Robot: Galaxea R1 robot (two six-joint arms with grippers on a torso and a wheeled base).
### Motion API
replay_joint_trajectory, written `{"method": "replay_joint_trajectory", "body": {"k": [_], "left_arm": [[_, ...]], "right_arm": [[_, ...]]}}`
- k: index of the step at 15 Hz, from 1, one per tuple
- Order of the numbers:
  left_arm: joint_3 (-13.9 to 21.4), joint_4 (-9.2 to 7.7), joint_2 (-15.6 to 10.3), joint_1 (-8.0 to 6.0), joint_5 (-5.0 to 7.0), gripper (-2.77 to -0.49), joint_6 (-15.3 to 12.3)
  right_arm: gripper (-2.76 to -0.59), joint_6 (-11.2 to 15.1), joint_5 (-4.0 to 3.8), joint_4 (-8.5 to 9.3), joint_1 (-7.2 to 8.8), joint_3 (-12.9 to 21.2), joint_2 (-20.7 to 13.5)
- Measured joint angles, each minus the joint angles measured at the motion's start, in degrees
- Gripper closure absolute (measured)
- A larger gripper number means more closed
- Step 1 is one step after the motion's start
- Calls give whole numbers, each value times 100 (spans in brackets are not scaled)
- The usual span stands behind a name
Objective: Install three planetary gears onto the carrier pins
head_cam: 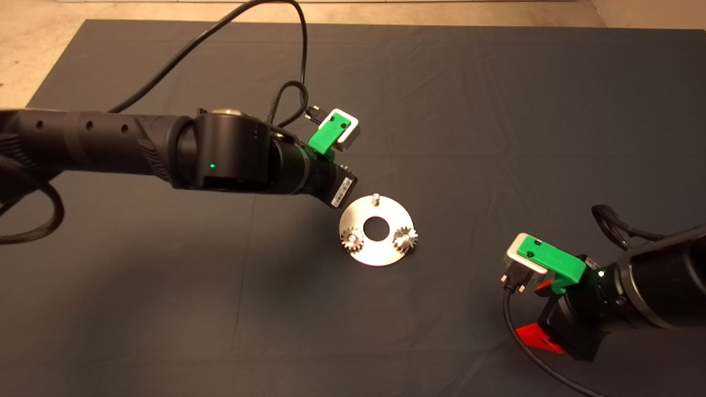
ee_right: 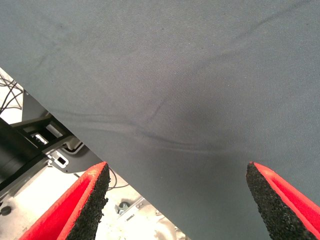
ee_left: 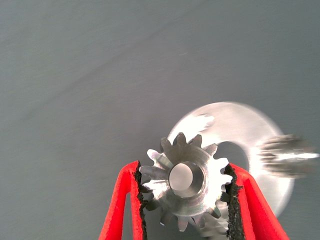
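Between left claw [ee_left: 185,200] pads – 1 toothed, shiny gear [ee_left: 184,181]

Disc [ee_left: 235,120] and 1 seated gear [ee_left: 287,156] blurred (wrist view), left fingers [ee_left: 122,205] cut off.

No words, brand names, numbers or signs can be read anywhere in these pictures. The one place that seems to carry print is a small white label [head_cam: 342,193] on the end of the left arm's wrist [head_cam: 309,171], just left of the silver disc [head_cam: 377,230]; its marks are too small to make out. The gears, the mat [head_cam: 496,138] and both green camera brackets show no writing
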Motion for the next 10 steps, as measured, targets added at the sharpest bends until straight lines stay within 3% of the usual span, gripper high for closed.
{"method": "replay_joint_trajectory", "body": {"k": [4,6,10], "left_arm": [[-128,116,175,37,-399,-65,-59],[-528,207,377,63,-663,-65,-59],[-1046,284,660,161,-1008,-65,-54]], "right_arm": [[-202,57,-1,101,0,9,2],[-202,69,-1,113,2,11,-2],[-202,81,1,123,2,11,-5]]}}
